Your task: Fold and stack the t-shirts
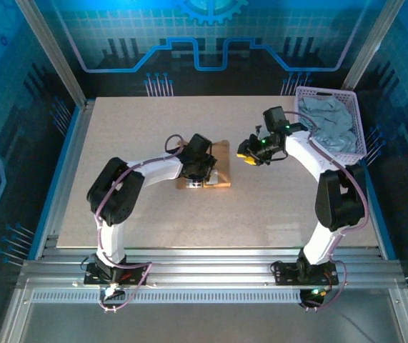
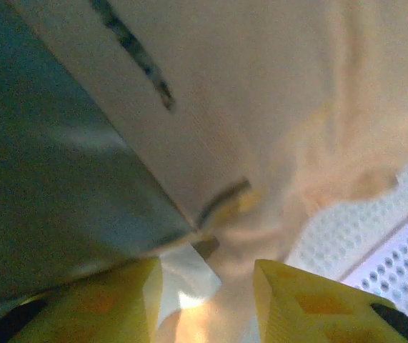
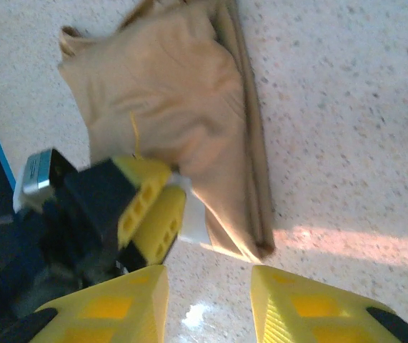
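Note:
The tan t-shirt [image 1: 220, 153] lies folded in a small puffy rectangle at mid table, and it is close up in the right wrist view [image 3: 168, 93]. My left gripper [image 1: 202, 174] is at the shirt's near edge. Its yellow fingers [image 3: 146, 196] are still part open, closing on the fabric beside the white label [image 3: 193, 214]. In the left wrist view the label [image 2: 189, 275] and tan cloth sit between the fingertips of my left gripper [image 2: 207, 286]. My right gripper [image 1: 246, 152] hovers just right of the shirt, open, with bare table between the tips of the right gripper [image 3: 209, 293]. The grey-blue t-shirt [image 1: 329, 121] lies crumpled in the basket.
The lavender lattice basket [image 1: 332, 91] stands at the back right corner, behind my right arm. Speckled tabletop [image 1: 153, 221] stretches around the folded shirt, with metal frame rails along the edges.

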Available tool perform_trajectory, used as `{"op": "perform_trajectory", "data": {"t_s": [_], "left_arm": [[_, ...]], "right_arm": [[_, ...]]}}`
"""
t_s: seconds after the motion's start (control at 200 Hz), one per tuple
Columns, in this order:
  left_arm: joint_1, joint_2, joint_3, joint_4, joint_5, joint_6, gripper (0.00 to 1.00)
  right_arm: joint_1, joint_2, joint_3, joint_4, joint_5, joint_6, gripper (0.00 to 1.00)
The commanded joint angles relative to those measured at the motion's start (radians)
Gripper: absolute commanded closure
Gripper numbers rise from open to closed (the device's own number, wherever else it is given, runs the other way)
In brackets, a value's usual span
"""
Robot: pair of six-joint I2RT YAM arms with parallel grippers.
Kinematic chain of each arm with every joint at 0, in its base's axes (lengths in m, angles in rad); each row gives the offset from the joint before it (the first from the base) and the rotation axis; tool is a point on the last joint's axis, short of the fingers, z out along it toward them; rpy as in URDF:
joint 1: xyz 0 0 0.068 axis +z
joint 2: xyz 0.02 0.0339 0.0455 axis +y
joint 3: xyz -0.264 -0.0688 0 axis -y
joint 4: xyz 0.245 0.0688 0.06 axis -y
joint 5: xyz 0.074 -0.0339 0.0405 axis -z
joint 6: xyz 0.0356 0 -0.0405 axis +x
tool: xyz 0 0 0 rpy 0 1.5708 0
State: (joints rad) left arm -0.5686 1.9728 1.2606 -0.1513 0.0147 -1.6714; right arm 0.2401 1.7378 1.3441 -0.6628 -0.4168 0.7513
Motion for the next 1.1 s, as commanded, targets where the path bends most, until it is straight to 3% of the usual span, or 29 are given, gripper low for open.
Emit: {"op": "perform_trajectory", "data": {"t_s": [0.0, 0.16, 0.285, 0.505, 0.66, 0.85, 1.095], "left_arm": [[0.036, 0.052, 0.027, -0.016, -0.061, -0.081, 0.61], [0.128, 0.055, -0.008, -0.039, -0.06, -0.039, 0.61], [0.27, 0.054, -0.032, -0.02, -0.038, 0.046, 0.61], [0.549, 0.173, 0.167, -0.085, 0.164, 0.471, 0.64], [0.692, 0.322, 0.434, -0.305, 0.262, 0.759, 0.66], [0.789, 0.479, 0.706, -0.483, 0.279, 0.883, 0.66], [0.803, 0.583, 0.917, -0.561, 0.287, 0.907, 0.64]], "right_arm": [[-0.023, -0.081, -0.044, 0.002, -0.04, -0.007, 0.63], [-0.047, -0.132, -0.108, -0.003, -0.048, -0.009, 0.63], [-0.054, -0.145, -0.126, -0.01, -0.057, -0.007, 0.63], [-0.054, -0.155, -0.12, -0.018, -0.053, 0.006, 0.63], [-0.052, -0.152, -0.112, -0.027, -0.04, 0.014, 0.62], [-0.049, -0.131, -0.103, -0.038, -0.027, 0.023, 0.62], [-0.03, -0.098, -0.073, -0.044, -0.016, 0.026, 0.62]]}}
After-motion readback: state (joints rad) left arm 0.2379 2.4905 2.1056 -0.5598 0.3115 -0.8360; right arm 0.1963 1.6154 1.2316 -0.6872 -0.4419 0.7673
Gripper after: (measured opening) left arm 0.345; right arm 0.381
